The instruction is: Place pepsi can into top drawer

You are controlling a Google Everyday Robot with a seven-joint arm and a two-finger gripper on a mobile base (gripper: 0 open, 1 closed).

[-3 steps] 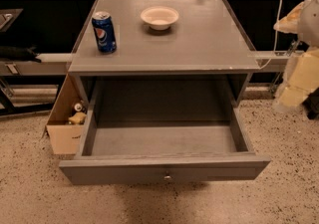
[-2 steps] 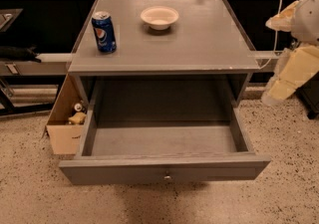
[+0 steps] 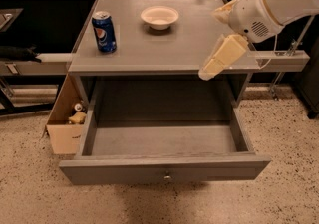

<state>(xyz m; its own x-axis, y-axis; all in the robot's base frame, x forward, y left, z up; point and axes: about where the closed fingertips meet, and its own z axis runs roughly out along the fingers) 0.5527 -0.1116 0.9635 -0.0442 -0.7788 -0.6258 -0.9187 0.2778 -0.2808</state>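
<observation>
The pepsi can [image 3: 104, 31] stands upright on the left of the grey table top [image 3: 164, 51]. The top drawer [image 3: 149, 169] is pulled out wide below the table top, and nothing shows inside it. Its small round knob [image 3: 167, 176] sits at the middle of the front panel. My gripper [image 3: 208, 72] hangs from the white arm [image 3: 269, 1] at the right. It points down and to the left over the table's right front edge, above the drawer's back right corner. It holds nothing and is far to the right of the can.
A shallow cream bowl [image 3: 159, 17] sits at the back middle of the table top. A cardboard box [image 3: 64, 121] with small items stands on the floor at the drawer's left. Dark shelving and metal rails run behind and on both sides.
My arm has swung in from the right edge of view, leftward and towards the table. The gripper now hangs over the table's right front edge. The can, bowl and drawer have not moved.
</observation>
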